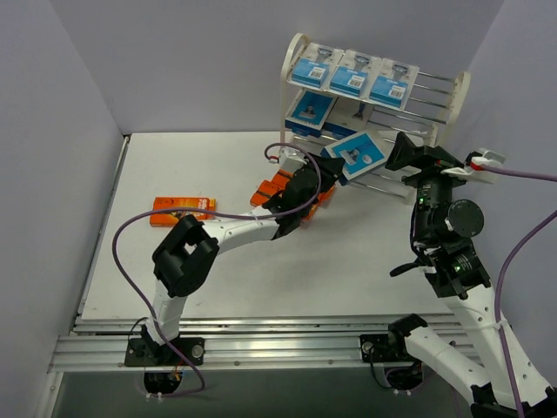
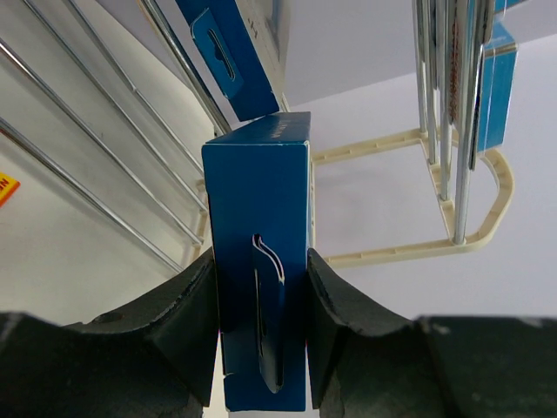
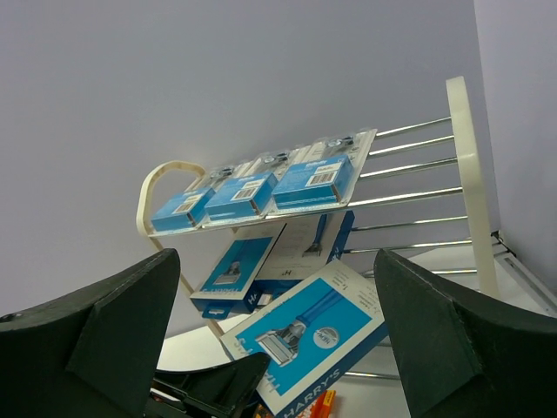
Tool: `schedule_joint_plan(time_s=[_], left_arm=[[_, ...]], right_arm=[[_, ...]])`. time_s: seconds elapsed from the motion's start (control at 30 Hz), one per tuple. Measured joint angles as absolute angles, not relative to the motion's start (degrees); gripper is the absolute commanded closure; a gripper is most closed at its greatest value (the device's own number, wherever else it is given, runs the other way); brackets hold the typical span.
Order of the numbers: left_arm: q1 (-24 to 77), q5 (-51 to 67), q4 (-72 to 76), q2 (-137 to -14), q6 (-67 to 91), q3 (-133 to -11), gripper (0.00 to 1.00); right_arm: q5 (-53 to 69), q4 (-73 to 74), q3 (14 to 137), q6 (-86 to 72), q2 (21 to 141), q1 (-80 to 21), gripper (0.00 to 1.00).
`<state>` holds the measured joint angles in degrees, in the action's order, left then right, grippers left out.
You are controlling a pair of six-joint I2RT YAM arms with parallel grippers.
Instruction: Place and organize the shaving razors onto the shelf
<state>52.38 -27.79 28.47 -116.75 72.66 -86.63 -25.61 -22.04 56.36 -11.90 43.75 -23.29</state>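
I see three blue packs [image 1: 352, 78] on the cream shelf's [image 1: 459, 91] top tier, two more on the middle. Another blue pack [image 1: 357, 154] tilts in my left gripper; orange boxes [image 1: 181, 209] lie on the bench [image 1: 261, 279].

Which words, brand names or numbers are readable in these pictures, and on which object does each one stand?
"HARRY'S": along the lower edge of the tilted blue and white pack, right wrist view.
"H": a logo-like mark, only just legible, on the middle-tier pack.
Barcode labels on the top-tier packs: too small to read.
Print on the orange box on the table: blurred, unreadable.
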Motion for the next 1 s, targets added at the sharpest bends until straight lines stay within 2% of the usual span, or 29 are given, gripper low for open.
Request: schedule_joint_plan(time_s=[0.5,1.0], left_arm=[[53.82,-28.27,28.51,-116.01,71.75,-85.78,0.98],[55.44,-28.47,31.42,-121.38,70.61,-91.18,0.98]], right_arm=[[-27.20,-22.09,56.12,-11.62,43.75,-23.35,0.10],[-29.08,-22.04,56.45,-8.25,43.75,-24.58,0.10]])
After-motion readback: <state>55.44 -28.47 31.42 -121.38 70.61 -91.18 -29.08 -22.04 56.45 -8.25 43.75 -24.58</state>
